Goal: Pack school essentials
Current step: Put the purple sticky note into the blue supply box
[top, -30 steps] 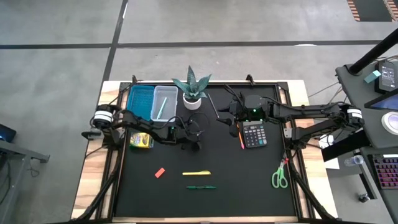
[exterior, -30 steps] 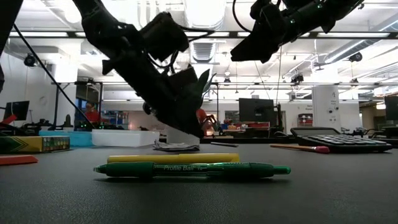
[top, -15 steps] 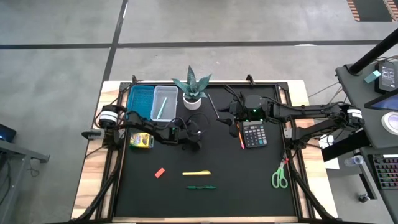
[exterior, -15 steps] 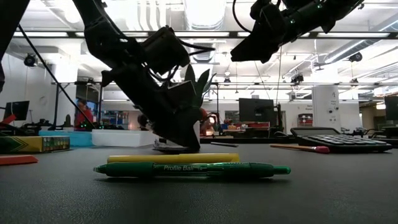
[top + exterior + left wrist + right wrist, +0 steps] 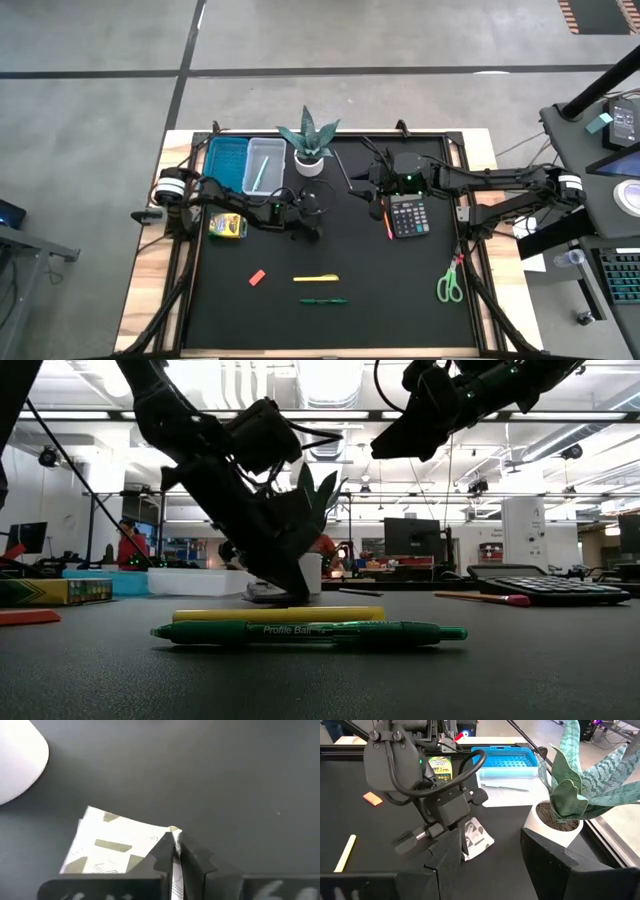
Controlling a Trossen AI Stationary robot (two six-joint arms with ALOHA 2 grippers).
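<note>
In the high view, the left gripper (image 5: 306, 226) sits low over the black mat (image 5: 400, 300) just in front of the potted plant (image 5: 309, 145), and the white patterned packet it works on is hidden under it. The 2 open trays, blue (image 5: 226, 163) and clear (image 5: 263, 165), lie close by on the left arm's side, behind the crayon box (image 5: 227, 226). The right gripper (image 5: 378, 195) waits by the calculator (image 5: 408, 215), so the left arm is plainly the nearer one for the carry.

In the low view, the left gripper's tips (image 5: 285, 582) reach down to the packet (image 5: 262, 593), which lies behind the yellow pen (image 5: 278, 615) and green pen (image 5: 308, 632).

In the left wrist view, the fingers (image 5: 165, 851) are pinched shut on a raised corner of the packet (image 5: 112, 851); the rest of it lies flat and spreads away from the grip.

In the right wrist view, the right gripper (image 5: 490, 850) stands wide open and empty, looking at the packet (image 5: 476, 839) held beneath the left gripper, with the trays beyond it. The likely next move is a lift and a short swing back toward those trays.
</note>
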